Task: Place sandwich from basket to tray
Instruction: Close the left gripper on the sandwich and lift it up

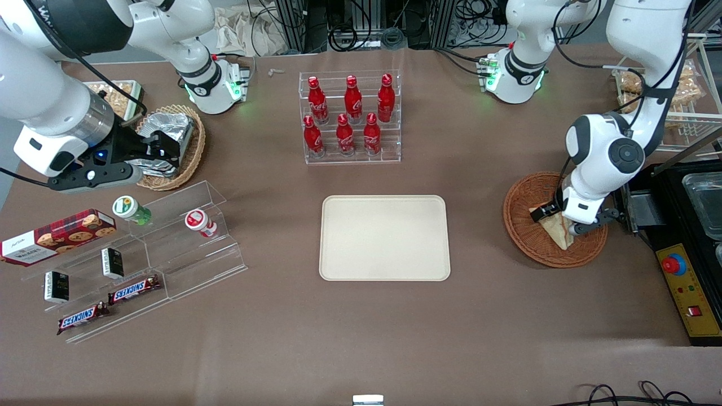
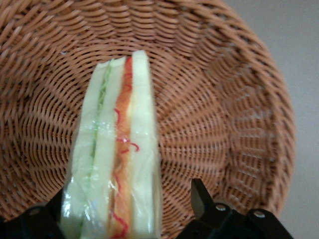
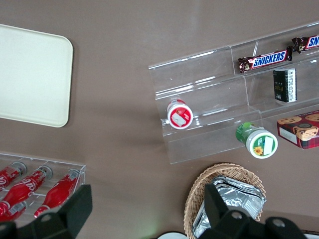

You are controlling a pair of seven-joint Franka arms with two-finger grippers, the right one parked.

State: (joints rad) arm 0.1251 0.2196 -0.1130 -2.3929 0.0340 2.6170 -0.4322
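The sandwich point(image 1: 559, 233) is a plastic-wrapped white-bread wedge with a red and green filling stripe. It lies in the reddish-brown wicker basket point(image 1: 524, 198) toward the working arm's end of the table. My left gripper point(image 1: 564, 221) is down in the basket and open. Its fingers straddle the sandwich point(image 2: 117, 149), and a clear gap shows between one black finger point(image 2: 198, 195) and the bread. In the left wrist view the gripper point(image 2: 127, 195) sits over the basket's point(image 2: 224, 99) woven floor. The cream tray point(image 1: 385, 238) lies bare at the table's middle, beside the basket.
A black machine and a yellow control box with a red button point(image 1: 674, 264) stand close beside the basket. A clear rack of red bottles point(image 1: 350, 117) stands farther from the camera than the tray. Stepped acrylic shelves point(image 1: 169, 237) and a tan basket of foil packets point(image 1: 169, 141) lie toward the parked arm's end.
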